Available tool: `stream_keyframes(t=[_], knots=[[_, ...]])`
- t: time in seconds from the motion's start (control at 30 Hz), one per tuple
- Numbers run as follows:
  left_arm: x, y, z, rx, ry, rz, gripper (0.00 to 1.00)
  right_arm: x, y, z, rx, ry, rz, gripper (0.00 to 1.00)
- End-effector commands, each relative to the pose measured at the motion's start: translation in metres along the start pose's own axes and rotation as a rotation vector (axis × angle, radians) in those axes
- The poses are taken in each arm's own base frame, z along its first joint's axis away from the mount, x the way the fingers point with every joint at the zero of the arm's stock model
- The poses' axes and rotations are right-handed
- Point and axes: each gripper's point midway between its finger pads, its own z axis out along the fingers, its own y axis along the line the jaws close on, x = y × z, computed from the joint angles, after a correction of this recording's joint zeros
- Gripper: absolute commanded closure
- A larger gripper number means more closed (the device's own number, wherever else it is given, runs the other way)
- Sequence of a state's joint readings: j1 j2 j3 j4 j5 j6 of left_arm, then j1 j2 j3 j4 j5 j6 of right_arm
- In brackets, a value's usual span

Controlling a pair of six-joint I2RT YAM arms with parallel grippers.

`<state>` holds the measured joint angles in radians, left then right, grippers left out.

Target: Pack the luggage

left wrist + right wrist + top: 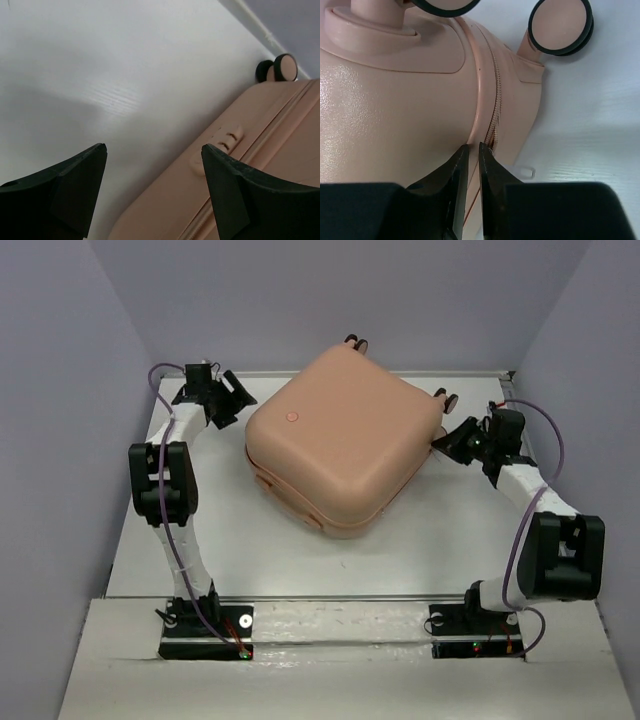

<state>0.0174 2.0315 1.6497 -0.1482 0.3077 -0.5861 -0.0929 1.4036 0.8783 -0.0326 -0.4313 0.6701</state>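
Two end effectors flank one large salmon-pink hard-shell suitcase (335, 445), which lies flat and closed on the white tabletop (440, 540), towards the far middle and turned at an angle. Its pink-and-black caster wheels (357, 341) point to the far side and the far right.

The left end effector (152, 155) hovers at the case's far-left side with its fingers well apart and nothing between them. Its wrist view looks along the side wall, where a small raised lock or latch block (225, 142) sits beside the seam.

The right end effector (472, 150) is at the case's right corner, close under the wheels. Its fingers are drawn almost together, with only a sliver of gap, and the tips rest right at the zipper track (495, 115) that runs around the shell. I cannot tell whether a thin pull is pinched there. A small pale tab (526, 172) shows just right of the tips, against the tabletop.

With the shell shut, I judge the step in hand to be the zip: either running it closed to finish the packing or working it open. The next move seems to call for a firm hold on the pull and a steady draw along the curved seam. The left arm would likely need to brace the case against sliding.
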Motion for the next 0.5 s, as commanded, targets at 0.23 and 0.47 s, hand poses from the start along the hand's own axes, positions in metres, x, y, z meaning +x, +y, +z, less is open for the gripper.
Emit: stream_keyframes(t=[0.23, 0.47], knots=[[0.049, 0.011, -0.054, 0.089, -0.076, -0.102, 0.13, 0.004, 0.124, 0.053, -0.313, 0.142, -0.207, 0.78], [-0.017, 0.007, -0.132, 0.089, -0.271, -0.095, 0.08, 0.004, 0.11, 0.03, -0.237, 0.083, -0.238, 0.43]])
